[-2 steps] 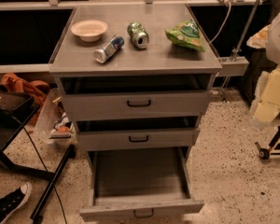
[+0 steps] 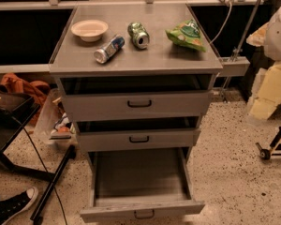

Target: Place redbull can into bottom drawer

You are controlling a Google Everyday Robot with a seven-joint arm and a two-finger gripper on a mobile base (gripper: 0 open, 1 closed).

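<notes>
The redbull can (image 2: 108, 48) lies on its side on the grey cabinet top (image 2: 145, 60), just right of a bowl. The bottom drawer (image 2: 141, 210) is pulled out wide towards me, and its inside looks bare. My gripper (image 2: 270, 90) shows as a pale, cream-coloured end under the white arm at the right edge. It hangs beside the cabinet, well to the right of the can and above floor level, and holds nothing that I can see.
On the cabinet top are a cream bowl (image 2: 89, 29), a green can (image 2: 138, 34) on its side and a green snack bag (image 2: 186, 34). The two upper drawers (image 2: 139, 104) stand slightly ajar. A black stand (image 2: 18, 139), a shoe (image 2: 11, 205) and clutter are on the floor at the left.
</notes>
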